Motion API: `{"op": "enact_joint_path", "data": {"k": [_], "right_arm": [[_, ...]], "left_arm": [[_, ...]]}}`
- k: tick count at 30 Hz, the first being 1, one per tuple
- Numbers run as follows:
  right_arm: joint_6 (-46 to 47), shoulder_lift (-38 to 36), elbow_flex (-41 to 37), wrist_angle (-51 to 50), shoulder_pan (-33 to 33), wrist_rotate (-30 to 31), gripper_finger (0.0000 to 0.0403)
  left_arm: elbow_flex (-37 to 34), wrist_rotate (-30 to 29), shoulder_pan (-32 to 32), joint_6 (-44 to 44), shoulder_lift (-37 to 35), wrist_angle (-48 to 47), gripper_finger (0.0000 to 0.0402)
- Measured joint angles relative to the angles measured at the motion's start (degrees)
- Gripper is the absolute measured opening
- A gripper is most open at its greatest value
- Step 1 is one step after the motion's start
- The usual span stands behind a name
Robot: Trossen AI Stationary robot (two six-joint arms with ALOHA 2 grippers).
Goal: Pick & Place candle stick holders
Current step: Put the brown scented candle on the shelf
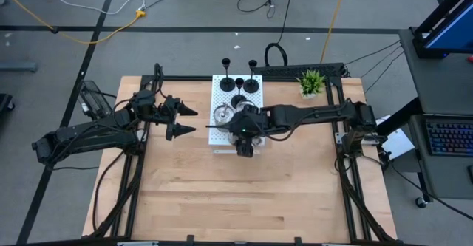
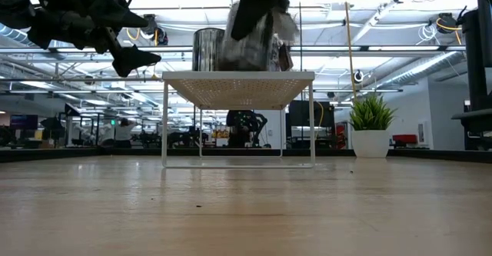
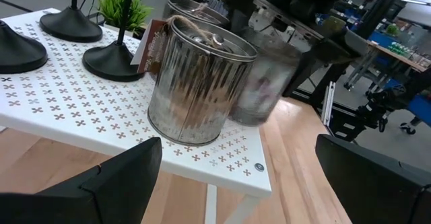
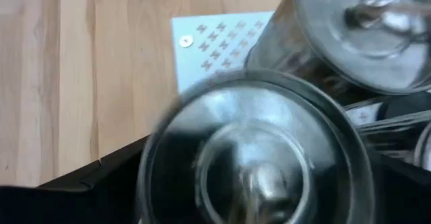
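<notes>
The right gripper (image 1: 244,147) sits over the near end of the white perforated board (image 1: 219,89), close to its near edge, with its fingers spread wide on either side of a silver-glass holder (image 4: 256,157). In the right wrist view that holder fills the space between the two dark fingers; I cannot tell whether the pads press its sides or stand just off them, and it looks blurred. The right arm reaches in from the right edge of the worktop (image 1: 222,202), stretched almost straight across, its wrist turned down onto the board.

A second silver-glass holder (image 3: 202,83) stands on the board just beside the first, toward the board's left edge, with a paper tag tied at its rim. The third silver one (image 3: 192,9) shows behind it.

The three black holders (image 1: 239,82) stand together at the far end of the board, round bases down and thin stems up.

The left gripper (image 1: 183,120) hangs in the air left of the board, above the worktop, fingers wide apart and holding nothing, pointing toward the board. Its arm comes in from the left edge, bent at the elbow.

A small green potted plant (image 1: 311,82) stands near the far right corner of the worktop.
</notes>
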Motion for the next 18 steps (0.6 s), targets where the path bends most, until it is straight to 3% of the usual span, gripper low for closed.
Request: {"op": "enact_joint_path", "data": {"k": [14, 18], "right_arm": [[-2.78, 0.02, 0.02, 3.22, -0.5, 0.3, 0.0376], [-4.69, 0.02, 0.02, 3.13, 0.52, 5.13, 0.0376]], "left_arm": [[-0.01, 0.0, 0.02, 0.26, 0.02, 0.0, 0.0399], [-0.01, 0.0, 0.0, 0.28, 0.0, 0.02, 0.0399]]}}
